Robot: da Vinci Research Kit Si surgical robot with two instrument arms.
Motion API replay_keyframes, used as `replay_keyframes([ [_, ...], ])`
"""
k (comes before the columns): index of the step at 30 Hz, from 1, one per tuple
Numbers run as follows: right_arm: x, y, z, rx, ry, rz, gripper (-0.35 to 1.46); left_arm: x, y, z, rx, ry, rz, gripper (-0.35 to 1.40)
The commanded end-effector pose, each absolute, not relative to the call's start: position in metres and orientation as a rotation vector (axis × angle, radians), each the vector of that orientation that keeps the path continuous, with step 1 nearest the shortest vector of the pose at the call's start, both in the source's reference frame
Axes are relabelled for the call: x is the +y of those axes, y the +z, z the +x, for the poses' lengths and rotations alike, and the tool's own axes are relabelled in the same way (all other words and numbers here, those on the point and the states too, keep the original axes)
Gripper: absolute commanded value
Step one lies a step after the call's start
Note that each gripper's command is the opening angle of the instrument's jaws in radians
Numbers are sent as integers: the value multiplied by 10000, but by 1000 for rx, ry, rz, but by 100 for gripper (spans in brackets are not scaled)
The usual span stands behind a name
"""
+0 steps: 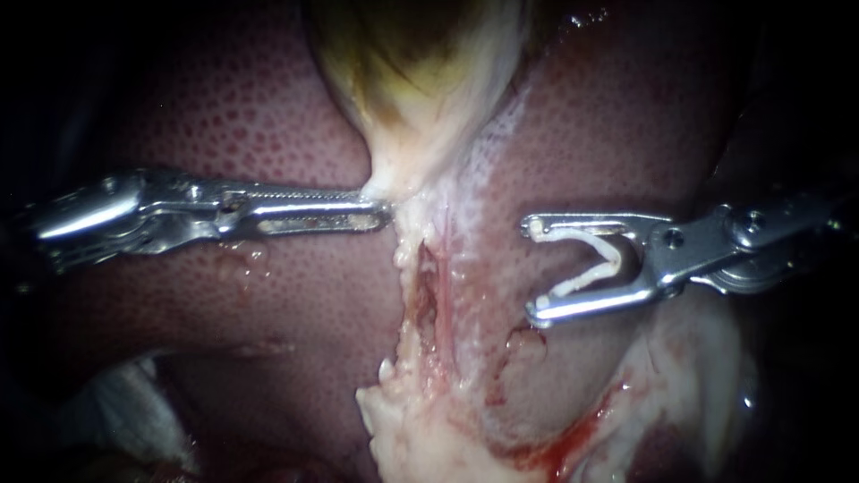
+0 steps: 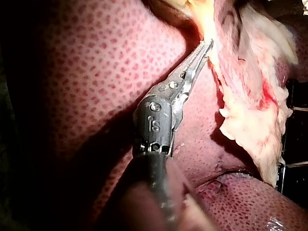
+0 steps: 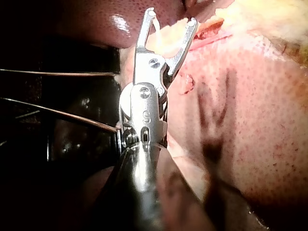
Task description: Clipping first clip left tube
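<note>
Left steel instrument (image 1: 383,211): jaws clamp pale tissue strip (image 1: 400,190). Right steel instrument (image 1: 532,268): jaws wide, carrying white V-shaped clip (image 1: 592,268), apart from thin reddish tube (image 1: 428,291). Close early: you clip air, not tube.

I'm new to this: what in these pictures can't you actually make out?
- Endoscope view: the gallbladder runs off the upper edge.
- Endoscope view: the thin reddish tube can't be followed under the pale tissue.
- Left wrist view: the left instrument has its tip sunk in that tissue, hiding how much it grips.
- Right wrist view: the clip in the right instrument merges with pale tissue behind it.
</note>
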State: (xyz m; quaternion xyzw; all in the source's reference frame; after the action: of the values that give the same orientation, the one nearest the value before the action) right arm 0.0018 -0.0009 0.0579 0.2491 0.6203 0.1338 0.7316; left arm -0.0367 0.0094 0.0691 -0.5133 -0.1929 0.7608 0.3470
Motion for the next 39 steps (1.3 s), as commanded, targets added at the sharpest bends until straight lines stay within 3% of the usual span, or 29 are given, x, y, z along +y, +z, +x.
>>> replay_keyframes([
  [1, -9, 579, 18, 1365, 295, 548, 53, 95, 690, -367, -501, 1974, -1331, -35],
  [7, -8, 579, 19, 1365, 296, 547, 53, 103, 680, -355, -502, 1969, -1328, -35],
  [21, -9, 582, 23, 1367, 296, 547, 53, 141, 596, -276, -395, 1916, -1365, -35],
  [29, -12, 585, 26, 1370, 292, 549, 54, 138, 590, -273, -382, 1913, -1366, -35],
  [34, -22, 605, 42, 1373, 278, 549, 54, 136, 588, -273, -380, 1913, -1365, -35],
  [39, -43, 648, 76, 1353, 291, 589, 54, 134, 586, -274, -375, 1912, -1362, -35],
])
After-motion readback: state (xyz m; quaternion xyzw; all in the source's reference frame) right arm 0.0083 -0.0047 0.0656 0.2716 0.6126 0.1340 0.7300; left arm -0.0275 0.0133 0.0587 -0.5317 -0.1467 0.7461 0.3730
